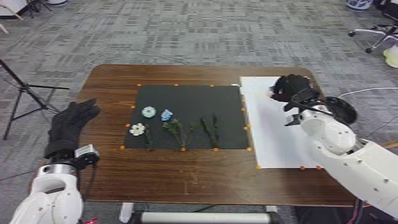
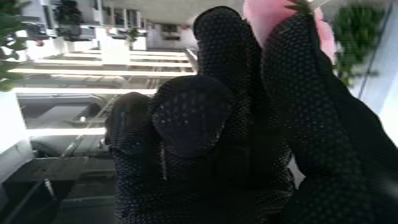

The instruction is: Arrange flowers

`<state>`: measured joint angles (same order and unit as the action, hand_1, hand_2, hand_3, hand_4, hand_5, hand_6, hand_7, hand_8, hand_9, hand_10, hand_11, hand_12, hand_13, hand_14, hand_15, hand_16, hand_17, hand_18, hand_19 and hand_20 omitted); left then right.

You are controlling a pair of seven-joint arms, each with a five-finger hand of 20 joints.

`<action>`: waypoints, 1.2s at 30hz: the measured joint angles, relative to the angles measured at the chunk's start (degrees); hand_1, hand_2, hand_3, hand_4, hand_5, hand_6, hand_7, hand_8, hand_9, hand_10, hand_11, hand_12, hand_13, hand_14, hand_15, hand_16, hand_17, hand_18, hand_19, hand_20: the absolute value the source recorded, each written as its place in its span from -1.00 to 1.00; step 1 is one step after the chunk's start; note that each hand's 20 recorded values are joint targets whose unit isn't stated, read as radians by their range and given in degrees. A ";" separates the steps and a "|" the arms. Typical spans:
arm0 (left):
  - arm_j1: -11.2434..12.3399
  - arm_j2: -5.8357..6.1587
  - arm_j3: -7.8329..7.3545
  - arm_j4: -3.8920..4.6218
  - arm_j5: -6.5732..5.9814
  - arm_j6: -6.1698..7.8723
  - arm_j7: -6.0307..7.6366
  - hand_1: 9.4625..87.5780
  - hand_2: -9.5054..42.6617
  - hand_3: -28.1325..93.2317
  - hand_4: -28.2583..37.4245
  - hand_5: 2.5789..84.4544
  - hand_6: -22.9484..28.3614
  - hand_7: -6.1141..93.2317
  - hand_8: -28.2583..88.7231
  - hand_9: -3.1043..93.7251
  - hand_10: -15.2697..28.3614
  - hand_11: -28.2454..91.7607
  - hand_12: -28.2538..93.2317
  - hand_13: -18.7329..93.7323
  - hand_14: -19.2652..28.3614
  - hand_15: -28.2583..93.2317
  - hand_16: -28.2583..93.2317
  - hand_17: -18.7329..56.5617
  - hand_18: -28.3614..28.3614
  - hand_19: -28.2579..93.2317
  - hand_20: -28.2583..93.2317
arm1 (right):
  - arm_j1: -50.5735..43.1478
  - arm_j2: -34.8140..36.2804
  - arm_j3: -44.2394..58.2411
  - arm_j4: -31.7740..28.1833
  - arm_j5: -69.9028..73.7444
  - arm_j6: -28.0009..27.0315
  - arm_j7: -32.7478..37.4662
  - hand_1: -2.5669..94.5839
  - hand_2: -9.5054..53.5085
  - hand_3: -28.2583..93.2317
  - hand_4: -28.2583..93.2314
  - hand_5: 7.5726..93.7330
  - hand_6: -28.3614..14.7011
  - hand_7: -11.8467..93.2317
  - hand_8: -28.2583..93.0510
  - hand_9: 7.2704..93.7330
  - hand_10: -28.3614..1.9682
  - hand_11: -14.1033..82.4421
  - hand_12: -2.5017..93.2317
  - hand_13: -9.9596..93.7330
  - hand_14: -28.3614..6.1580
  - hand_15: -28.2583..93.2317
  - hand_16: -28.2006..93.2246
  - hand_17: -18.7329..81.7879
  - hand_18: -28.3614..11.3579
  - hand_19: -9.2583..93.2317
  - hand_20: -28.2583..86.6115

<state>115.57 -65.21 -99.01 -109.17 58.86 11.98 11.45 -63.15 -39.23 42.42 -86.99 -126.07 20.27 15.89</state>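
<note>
Your right hand (image 1: 293, 89) pinches the pink flower (image 2: 265, 14) at the white paper's (image 1: 274, 135) far end; ease it down and part the fingers softly so no petal drags. Your left hand (image 1: 71, 121), fingers straight, can wait clear.

Floor (image 1: 204, 30): grey, finely streaked, stretching away to twelve o'clock.
Table (image 1: 160, 185): brown wood, there at the dial's centre.
Tripod (image 1: 25, 89): black, legs splayed, between nine and ten.
Office chair (image 1: 380, 33): wheeled, over at two o'clock.
Lights (image 2: 80, 71): long bright strips, roughly parallel, right wrist view.
</note>
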 measured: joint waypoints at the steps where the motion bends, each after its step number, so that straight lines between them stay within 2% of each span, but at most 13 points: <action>1: 0.11 0.01 -0.06 -0.07 -0.01 0.03 0.00 -0.70 -0.07 0.56 -1.00 0.25 0.03 -0.61 -0.64 0.12 0.41 -0.15 -0.32 0.02 0.55 -0.16 -0.54 -0.33 0.41 -0.35 -0.25 | 1.57 0.13 -1.14 -0.80 1.19 0.04 0.12 0.23 -1.00 0.43 -0.85 0.64 0.47 -0.33 -0.45 0.86 0.24 -0.42 -0.27 0.79 0.44 0.46 0.02 0.35 -0.48 0.94 0.41; 7: 0.51 0.11 -0.11 -0.29 -0.02 0.19 -0.02 -0.70 -0.07 0.56 -1.00 0.26 0.04 -0.61 -0.64 0.12 0.41 -0.15 -0.32 0.02 0.55 -0.16 -0.54 -0.33 0.41 -0.35 -0.25 | 12.26 -0.89 -9.31 -6.14 5.01 -1.14 -0.10 0.23 -1.00 0.43 -0.85 0.65 0.47 -0.34 -0.44 0.87 0.24 -0.42 -0.27 0.80 0.45 0.46 0.03 0.36 -0.48 0.95 0.41; 15: 0.53 0.21 0.09 -0.37 -0.03 0.44 0.14 -0.70 -0.07 0.56 -1.00 0.26 0.04 -0.61 -0.64 0.12 0.41 -0.15 -0.32 0.02 0.55 -0.16 -0.54 -0.33 0.40 -0.35 -0.25 | 20.36 -9.23 -15.88 -7.88 5.65 -10.41 -2.53 0.23 -1.00 0.42 -0.84 0.65 0.46 -0.35 -0.44 0.87 0.25 -0.42 -0.27 0.81 0.46 0.47 0.03 0.37 -0.47 0.97 0.39; 25: 0.42 0.26 0.21 -0.35 0.23 0.13 -0.03 -0.71 -0.06 0.57 -1.00 0.25 0.04 -0.61 -0.64 0.11 0.41 -0.15 -0.32 0.01 0.56 -0.16 -0.53 -0.33 0.40 -0.36 -0.25 | 21.12 -18.33 -19.78 -5.71 5.27 -16.94 -3.30 0.23 -1.00 0.42 -0.83 0.66 0.46 -0.36 -0.43 0.87 0.23 -0.42 -0.27 0.81 0.47 0.46 0.04 0.37 -0.48 0.98 0.39; 36: 0.30 0.15 0.24 -0.31 0.18 0.15 -0.23 -0.71 -0.07 0.57 -1.00 0.25 0.05 -0.61 -0.63 0.11 0.41 -0.15 -0.32 0.01 0.56 -0.16 -0.53 -0.33 0.40 -0.36 -0.25 | 17.13 -21.11 -17.00 -3.00 4.42 -20.43 -3.17 0.20 -1.00 0.42 -0.81 0.66 0.45 -0.36 -0.43 0.86 0.22 -0.41 -0.29 0.81 0.45 0.46 0.04 0.37 -0.48 0.98 0.38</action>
<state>115.88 -65.06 -98.77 -109.48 59.04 12.13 11.22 -46.02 -60.34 25.42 -90.00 -121.65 -0.16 12.72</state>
